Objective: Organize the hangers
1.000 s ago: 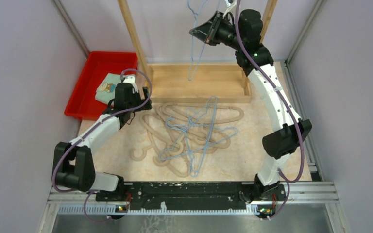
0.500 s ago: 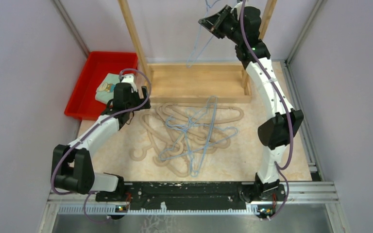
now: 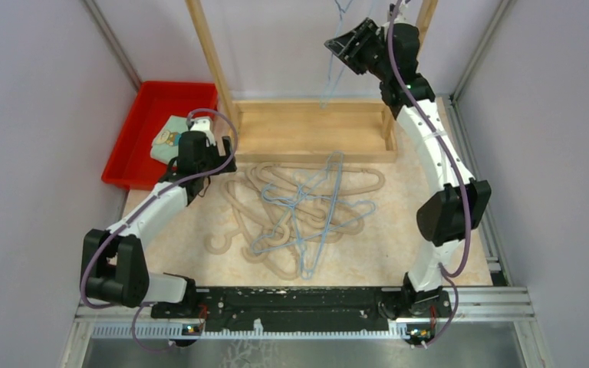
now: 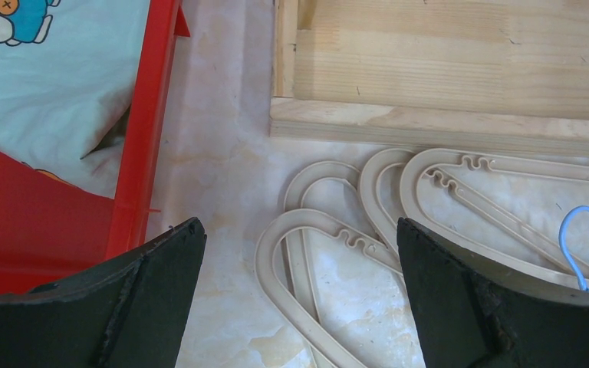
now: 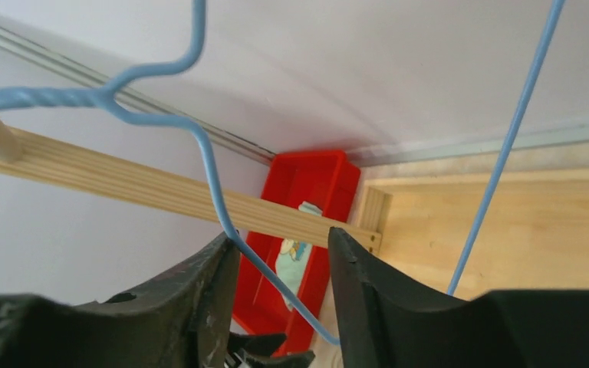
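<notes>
Blue hanger (image 5: 46, 98) inside right gripper (image 5: 280, 239)

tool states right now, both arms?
Left tool: open, holding nothing.
Right tool: open, blue wire hanger passing through the gap, not clamped.

left arm (image 3: 157, 205): elbow folded low beside its base, forearm reaching forward and slightly to the right.
left gripper (image 4: 299, 230): at the end of the low forearm, looking downward and forward, both fingers spread as wide as they go.
right arm (image 3: 428, 142): stretched up high and leaning toward the back, almost straight.
right gripper (image 5: 280, 249): at the top of the reach, turned toward the left, fingers parted with a clear gap.
</notes>
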Robot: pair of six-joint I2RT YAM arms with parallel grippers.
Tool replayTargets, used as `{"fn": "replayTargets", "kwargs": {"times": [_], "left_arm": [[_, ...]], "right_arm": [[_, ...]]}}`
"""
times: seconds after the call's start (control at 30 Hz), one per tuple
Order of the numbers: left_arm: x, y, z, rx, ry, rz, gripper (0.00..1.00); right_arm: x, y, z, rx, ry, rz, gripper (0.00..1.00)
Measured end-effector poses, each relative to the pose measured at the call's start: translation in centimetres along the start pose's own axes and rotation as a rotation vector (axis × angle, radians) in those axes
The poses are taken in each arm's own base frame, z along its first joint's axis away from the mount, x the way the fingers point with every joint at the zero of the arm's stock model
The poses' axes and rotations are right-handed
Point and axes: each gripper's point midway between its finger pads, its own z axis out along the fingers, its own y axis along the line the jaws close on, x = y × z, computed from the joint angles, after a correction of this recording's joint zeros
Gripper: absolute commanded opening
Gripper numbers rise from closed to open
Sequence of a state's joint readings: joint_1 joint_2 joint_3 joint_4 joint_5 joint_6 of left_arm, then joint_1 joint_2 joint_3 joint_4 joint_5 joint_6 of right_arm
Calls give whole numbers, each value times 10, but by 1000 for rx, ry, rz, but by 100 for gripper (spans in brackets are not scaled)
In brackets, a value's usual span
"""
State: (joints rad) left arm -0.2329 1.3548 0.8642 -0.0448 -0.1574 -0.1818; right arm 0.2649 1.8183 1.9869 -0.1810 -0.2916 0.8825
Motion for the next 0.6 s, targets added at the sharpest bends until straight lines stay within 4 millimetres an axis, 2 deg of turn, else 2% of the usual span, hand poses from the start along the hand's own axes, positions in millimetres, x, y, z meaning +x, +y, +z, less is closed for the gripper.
{"fn": "replayTargets", "kwargs": {"times": [0.13,0.27,0.5,0.6], "left_arm": [[0,0,1,1,0,-1,100],[2,-2,4,9,4,-6,100],[12,-6,12,24,35,-16,100],[18,-7,17,26,55,-16,100]], "right_arm": [[6,-11,-15,65,14,-22,60],[11,-9,-46,103,23,-70,72],[10,-1,-127,169,-16,-233,75],[9,7,-153,188,-22,-328,75]]}}
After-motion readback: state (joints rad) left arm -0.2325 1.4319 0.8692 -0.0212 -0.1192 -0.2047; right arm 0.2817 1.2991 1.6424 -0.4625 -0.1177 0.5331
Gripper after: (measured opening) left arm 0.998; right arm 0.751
